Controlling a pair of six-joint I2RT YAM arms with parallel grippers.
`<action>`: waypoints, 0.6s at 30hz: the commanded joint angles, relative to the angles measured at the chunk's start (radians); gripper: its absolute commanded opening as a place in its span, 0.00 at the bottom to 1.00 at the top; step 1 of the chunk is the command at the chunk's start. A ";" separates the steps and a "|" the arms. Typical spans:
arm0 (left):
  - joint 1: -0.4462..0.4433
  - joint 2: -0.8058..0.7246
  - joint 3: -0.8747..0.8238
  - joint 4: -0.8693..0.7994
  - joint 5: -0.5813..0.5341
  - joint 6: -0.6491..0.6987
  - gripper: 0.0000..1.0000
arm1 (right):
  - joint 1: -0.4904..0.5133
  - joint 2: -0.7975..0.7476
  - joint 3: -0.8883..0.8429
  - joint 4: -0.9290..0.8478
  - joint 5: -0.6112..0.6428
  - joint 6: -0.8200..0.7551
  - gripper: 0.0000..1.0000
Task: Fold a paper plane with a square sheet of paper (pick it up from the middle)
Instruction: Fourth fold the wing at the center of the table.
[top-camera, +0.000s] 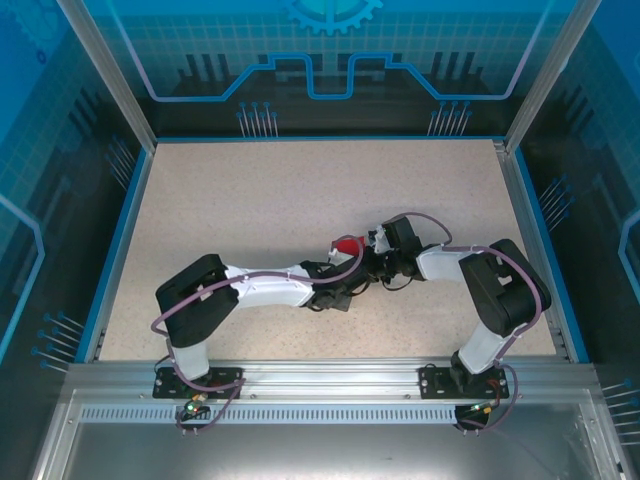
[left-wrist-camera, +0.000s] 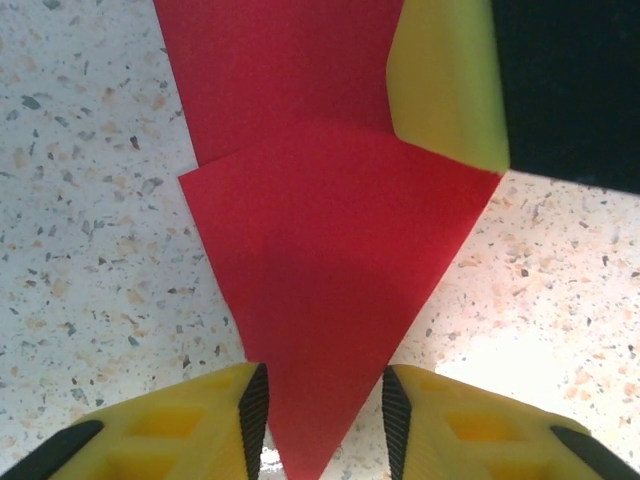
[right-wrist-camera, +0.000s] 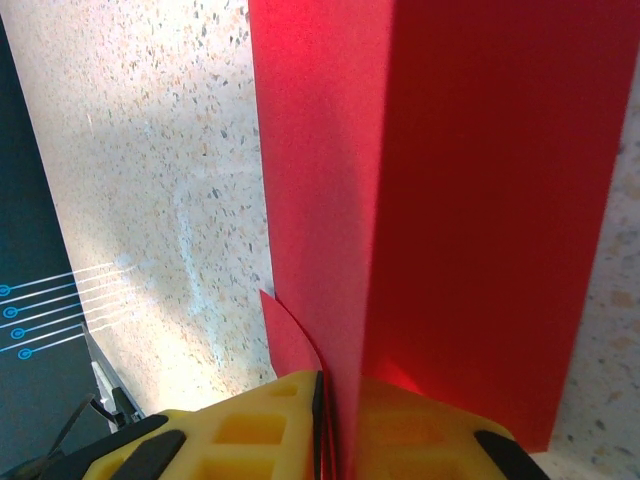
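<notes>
— Judging by the red paper (left-wrist-camera: 330, 260), how far along is the plane?

— Partway, I'd say. It is no flat square now. From the left wrist it reads as a pointed wedge, one layer folded over another with a slanted edge across it. From the right wrist a long straight crease runs away from the fingers, splitting a lighter side from a darker one.

— Where is it?

— Near the middle of the table (top-camera: 250, 200), right where the two arms meet.

— Who has hold of it?

— The right gripper (right-wrist-camera: 322, 425) is clenched on it, and the paper goes in between its closed fingers. The left gripper (left-wrist-camera: 320, 425) is released. Its jaws stand apart on either side of the wedge's tip, with bare table showing beside the tip, so it isn't pinching.

— What's left to do?

— The nose looks done and a centre crease seems started. My guess is the wings have yet to be folded down and the creases pressed flat. I can't tell how many layers there are, since the arms hide most of the paper from above.
</notes>
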 joint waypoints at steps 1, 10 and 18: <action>-0.010 0.022 0.029 -0.044 -0.060 -0.023 0.36 | 0.015 -0.015 0.031 -0.024 -0.024 0.010 0.13; -0.015 0.026 0.021 -0.043 -0.077 -0.032 0.36 | 0.016 -0.012 0.042 -0.034 -0.027 0.009 0.13; -0.026 0.018 0.018 -0.027 -0.087 -0.005 0.41 | 0.015 -0.014 0.045 -0.017 -0.038 0.025 0.09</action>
